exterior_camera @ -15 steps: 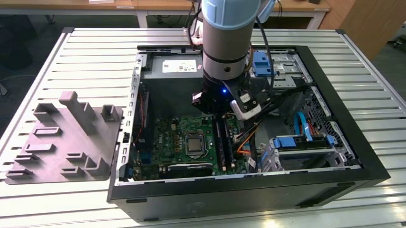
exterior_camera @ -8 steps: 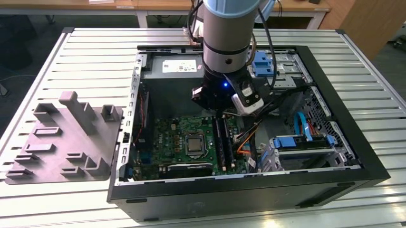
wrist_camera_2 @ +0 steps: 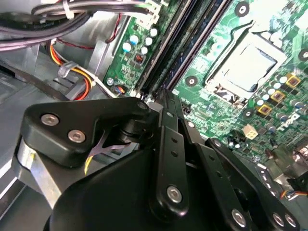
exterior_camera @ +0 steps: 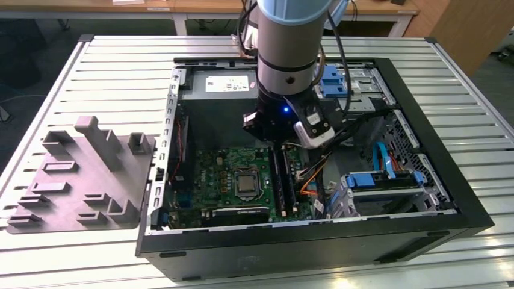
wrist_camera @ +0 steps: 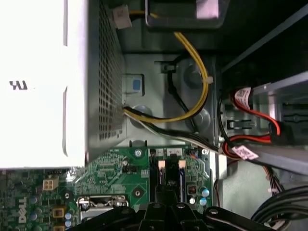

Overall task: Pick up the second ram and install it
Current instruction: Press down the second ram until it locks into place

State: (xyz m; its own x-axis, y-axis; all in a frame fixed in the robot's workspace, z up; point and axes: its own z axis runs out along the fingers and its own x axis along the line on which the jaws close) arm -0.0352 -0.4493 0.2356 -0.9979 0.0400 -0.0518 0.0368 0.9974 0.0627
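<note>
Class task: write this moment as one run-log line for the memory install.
arm: inside open computer case | gripper: low over motherboard memory slots | second ram: standing in slot beneath gripper | grip state: closed, whether holding anything cannot tell

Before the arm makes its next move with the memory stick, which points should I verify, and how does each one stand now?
1. End effector down inside the computer case, over the memory slots: ok.
2. Second ram in the end effector's hold: cannot tell.
3. White latches at the slots' end open: cannot tell.
4. Yellow cables apart from the slots: ok.
5. Processor socket apart from the end effector: ok.
</note>
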